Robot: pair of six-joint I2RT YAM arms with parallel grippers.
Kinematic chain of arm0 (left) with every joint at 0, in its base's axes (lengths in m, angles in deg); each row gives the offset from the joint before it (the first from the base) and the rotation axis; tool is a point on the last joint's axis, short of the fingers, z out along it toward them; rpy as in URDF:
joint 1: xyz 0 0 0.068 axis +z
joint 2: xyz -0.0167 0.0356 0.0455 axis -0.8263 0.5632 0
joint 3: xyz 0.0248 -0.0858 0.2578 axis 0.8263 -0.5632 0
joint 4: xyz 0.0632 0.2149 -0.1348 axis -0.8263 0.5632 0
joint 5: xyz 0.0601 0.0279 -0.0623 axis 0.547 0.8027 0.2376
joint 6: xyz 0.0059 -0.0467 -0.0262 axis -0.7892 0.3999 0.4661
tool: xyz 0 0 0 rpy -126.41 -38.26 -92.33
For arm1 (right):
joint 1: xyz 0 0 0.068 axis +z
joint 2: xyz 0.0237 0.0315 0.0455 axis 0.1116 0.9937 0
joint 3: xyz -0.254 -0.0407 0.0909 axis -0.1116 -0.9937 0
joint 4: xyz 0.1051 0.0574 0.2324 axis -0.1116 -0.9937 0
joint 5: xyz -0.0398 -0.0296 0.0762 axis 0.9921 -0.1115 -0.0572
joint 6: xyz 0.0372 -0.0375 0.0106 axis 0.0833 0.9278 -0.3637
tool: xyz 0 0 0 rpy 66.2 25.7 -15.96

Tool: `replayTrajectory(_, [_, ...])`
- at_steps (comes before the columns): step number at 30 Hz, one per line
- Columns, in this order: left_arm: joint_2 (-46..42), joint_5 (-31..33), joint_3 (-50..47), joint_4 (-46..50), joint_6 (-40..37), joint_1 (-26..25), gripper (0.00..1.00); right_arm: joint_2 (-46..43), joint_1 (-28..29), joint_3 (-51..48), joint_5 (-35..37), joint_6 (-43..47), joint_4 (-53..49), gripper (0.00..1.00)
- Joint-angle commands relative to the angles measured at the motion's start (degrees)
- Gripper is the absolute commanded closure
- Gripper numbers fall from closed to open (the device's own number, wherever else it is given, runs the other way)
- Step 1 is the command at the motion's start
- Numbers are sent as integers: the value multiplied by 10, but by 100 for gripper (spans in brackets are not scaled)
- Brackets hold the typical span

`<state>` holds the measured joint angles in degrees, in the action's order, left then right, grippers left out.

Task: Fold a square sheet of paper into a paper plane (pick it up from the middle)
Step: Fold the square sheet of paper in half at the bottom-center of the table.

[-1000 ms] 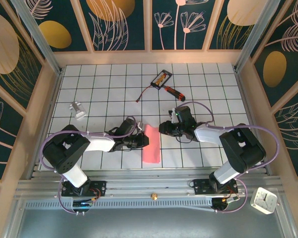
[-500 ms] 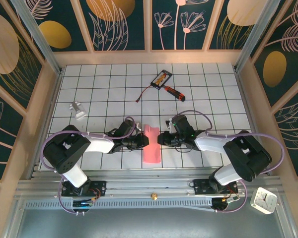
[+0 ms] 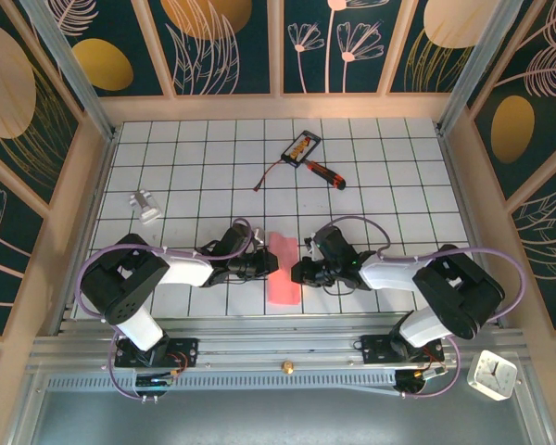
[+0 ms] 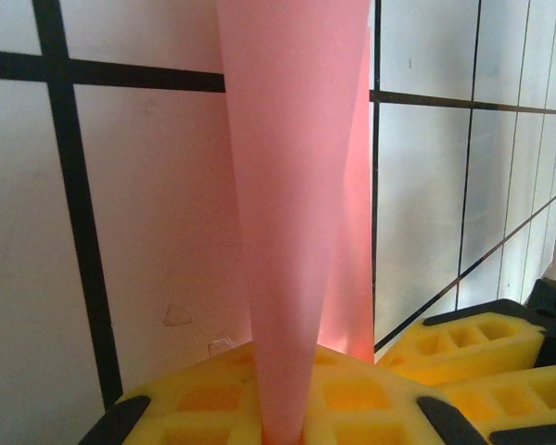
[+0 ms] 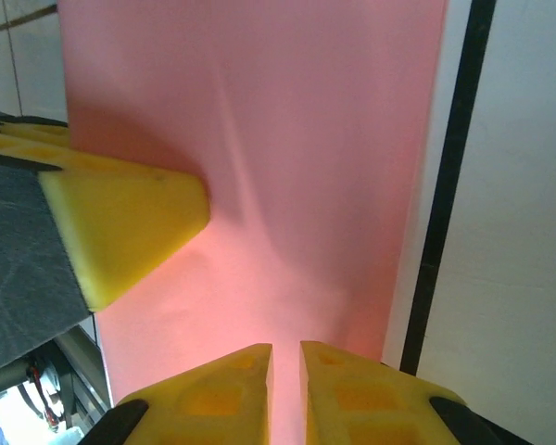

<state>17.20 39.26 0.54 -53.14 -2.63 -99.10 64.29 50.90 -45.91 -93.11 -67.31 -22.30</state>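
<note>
Left jaws clenched on edge of folded pink paper (image 4: 292,185), likely anchoring it for creasing. Right jaws nearly together at opposite edge; grasp cannot be told.

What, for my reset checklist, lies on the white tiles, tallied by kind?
paper: 1
card: 1
screwdriver: 1
silver piece: 1
Total: 4
</note>
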Motion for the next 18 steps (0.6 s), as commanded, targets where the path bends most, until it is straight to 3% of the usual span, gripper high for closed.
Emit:
replayTrajectory(1, [5, -2, -7, -5, 6, 5, 81, 18, 12, -6, 22, -14, 15, 84])
replayTrajectory(12, [-66, 49, 12, 142, -29, 5, 44, 33, 21, -29, 56, -60, 36, 86])
replayTrajectory(18, [-96, 53, 19, 205, -25, -20, 34, 42, 24, -27, 61, -69, 41, 86])
